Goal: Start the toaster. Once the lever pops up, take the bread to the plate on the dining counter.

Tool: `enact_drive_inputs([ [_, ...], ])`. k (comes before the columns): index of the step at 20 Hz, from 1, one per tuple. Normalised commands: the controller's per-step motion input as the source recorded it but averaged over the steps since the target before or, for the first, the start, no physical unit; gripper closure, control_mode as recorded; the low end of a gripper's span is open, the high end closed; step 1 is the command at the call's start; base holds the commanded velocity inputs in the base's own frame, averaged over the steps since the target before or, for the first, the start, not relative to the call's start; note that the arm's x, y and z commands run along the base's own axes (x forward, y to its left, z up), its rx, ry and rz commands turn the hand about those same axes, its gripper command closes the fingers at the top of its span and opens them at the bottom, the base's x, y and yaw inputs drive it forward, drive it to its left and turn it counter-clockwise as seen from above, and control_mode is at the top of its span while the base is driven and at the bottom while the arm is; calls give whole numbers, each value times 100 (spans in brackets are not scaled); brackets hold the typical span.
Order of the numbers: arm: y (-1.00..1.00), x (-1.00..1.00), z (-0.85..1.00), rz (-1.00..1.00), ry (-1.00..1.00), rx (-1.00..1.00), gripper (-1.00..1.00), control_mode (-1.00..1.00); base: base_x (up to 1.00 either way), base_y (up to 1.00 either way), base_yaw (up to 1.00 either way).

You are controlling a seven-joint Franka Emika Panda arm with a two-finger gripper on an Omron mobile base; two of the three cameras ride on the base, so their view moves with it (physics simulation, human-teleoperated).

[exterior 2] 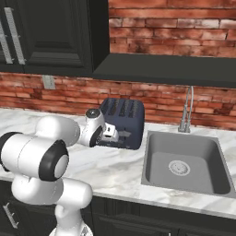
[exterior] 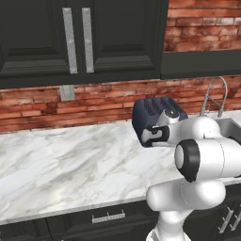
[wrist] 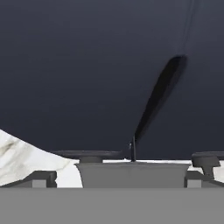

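We see a marble worktop [exterior: 66, 164] under a brick wall [exterior 2: 152, 94] and dark cabinets [exterior: 75, 37], with one sink [exterior 2: 184, 161] and one tap [exterior 2: 188, 110]. The arm reaches forward, its gripper [exterior 2: 120, 134] spread wide, empty, close against the one toaster's [exterior 2: 124, 115] front; the toaster stands by the wall, left of the sink.

A white marble worktop [exterior: 66, 164] with grey veins spans the middle of both base views. The toaster [exterior 2: 124, 117] stands on it near the brick wall, centre frame; a grey sink [exterior 2: 184, 166] is set into it at right.
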Motion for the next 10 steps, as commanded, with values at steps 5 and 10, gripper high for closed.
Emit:
enact_drive_inputs([
  [5, 0, -3, 0, 0, -1, 0, -100, -100, 0, 0, 0],
  [10, 0, -9, 7, 0, -1, 0, -100, -100, 0, 0, 0],
])
